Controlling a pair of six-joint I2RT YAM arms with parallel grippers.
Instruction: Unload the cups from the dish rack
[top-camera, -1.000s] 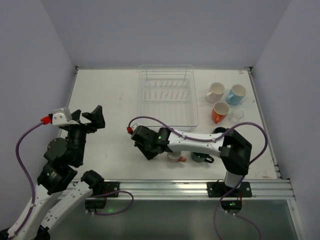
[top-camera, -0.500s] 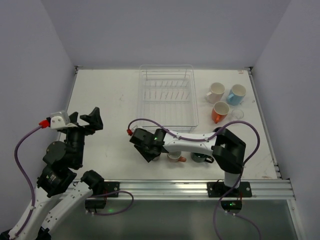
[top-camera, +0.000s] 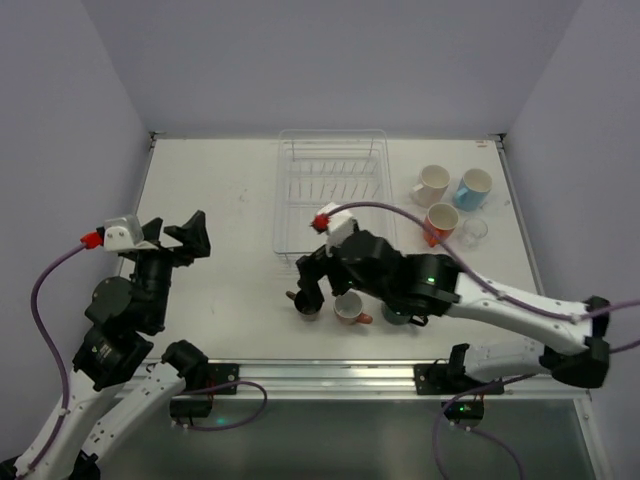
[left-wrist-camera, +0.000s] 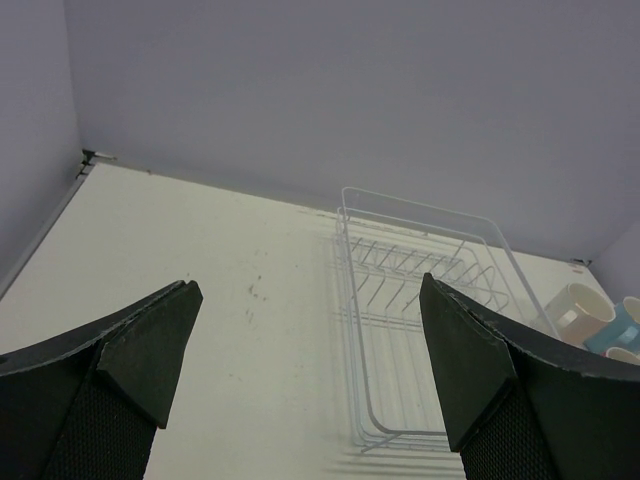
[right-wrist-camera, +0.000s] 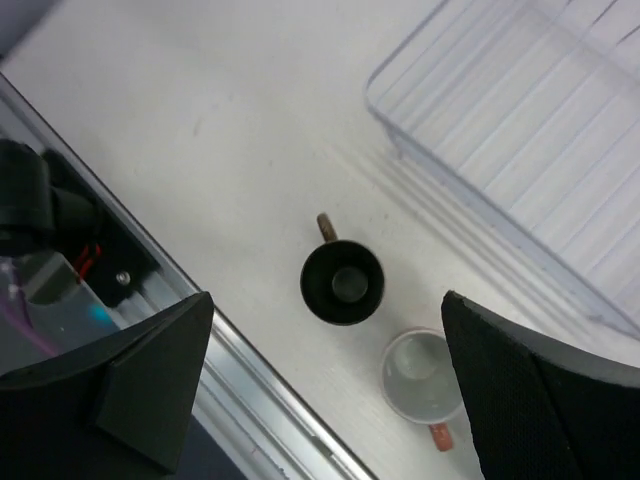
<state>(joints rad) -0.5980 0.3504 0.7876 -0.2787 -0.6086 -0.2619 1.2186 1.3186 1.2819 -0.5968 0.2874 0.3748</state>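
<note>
Right end effector (right-wrist-camera: 325, 300) risen, released over dark brown cup (right-wrist-camera: 342, 284) by table edge (right-wrist-camera: 255, 345), left end effector (left-wrist-camera: 308, 288) released

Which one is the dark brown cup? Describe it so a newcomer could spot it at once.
Find the white wire dish rack in the middle of the table. Just in front of its near left corner, cups stand in a short row. The dark brown cup is the leftmost, dark inside, beside the pale-lined salmon pink cup.
</note>
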